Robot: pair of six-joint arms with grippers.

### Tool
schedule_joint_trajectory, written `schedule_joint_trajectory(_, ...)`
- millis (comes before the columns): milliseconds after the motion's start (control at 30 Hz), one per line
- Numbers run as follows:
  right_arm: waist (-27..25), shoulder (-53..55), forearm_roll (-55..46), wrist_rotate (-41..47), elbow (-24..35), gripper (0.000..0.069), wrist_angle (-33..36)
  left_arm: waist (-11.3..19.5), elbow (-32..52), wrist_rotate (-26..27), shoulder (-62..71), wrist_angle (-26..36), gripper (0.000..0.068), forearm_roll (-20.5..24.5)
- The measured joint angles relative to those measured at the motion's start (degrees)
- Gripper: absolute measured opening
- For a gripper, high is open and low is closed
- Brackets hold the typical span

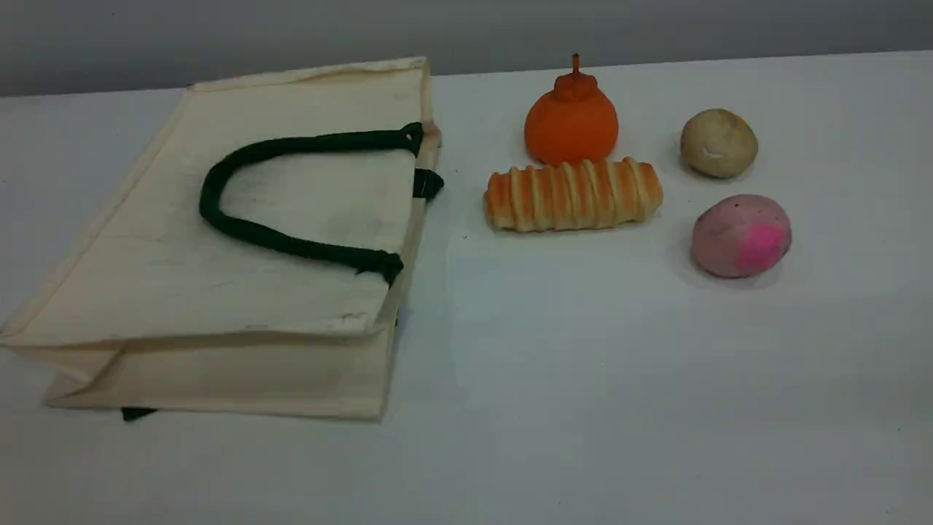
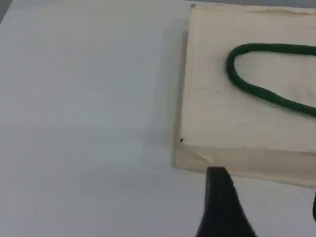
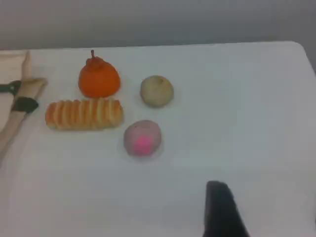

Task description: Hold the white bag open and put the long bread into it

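Note:
The white bag (image 1: pixel 291 292) lies flat on the table's left side, its mouth facing right and a dark green handle (image 1: pixel 219 219) resting on top. The long bread (image 1: pixel 574 195) lies crosswise just right of the mouth, apart from it. No arm shows in the scene view. My left gripper (image 2: pixel 266 197) hovers open over the bag (image 2: pixel 222 118) near one of its short edges, with the handle (image 2: pixel 247 84) beyond it. My right gripper (image 3: pixel 266 207) is open above bare table, well off from the bread (image 3: pixel 84 114). Neither holds anything.
An orange fruit (image 1: pixel 572 120) with a stem sits right behind the bread, touching or nearly touching it. A beige ball (image 1: pixel 719 143) and a pink ball (image 1: pixel 740 235) lie further right. The table's far right corner (image 3: pixel 301 44) shows in the right wrist view.

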Motion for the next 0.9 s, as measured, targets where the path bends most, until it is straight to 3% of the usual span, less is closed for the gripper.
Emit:
schedule_joint_trajectory(300, 0.00, 0.00, 0.00, -0.31, -0.16, 0.0366, -0.30, 0.00, -1.22, 0.00, 1.62, -1.28, 0.0391, 0.00)
schedule_joint_trajectory(533, 0.00, 7.13, 4.63, -3.84, -1.42, 0.0372, -2.99, 0.00, -5.94, 2.73, 13.74, -6.94, 0.0391, -0.06)
schedule_joint_trajectory(900, 0.00, 30.19, 22.28, -15.56, -1.49, 0.0372, -25.64, 0.00, -10.58, 4.59, 38.58, -16.56, 0.0391, -0.46)
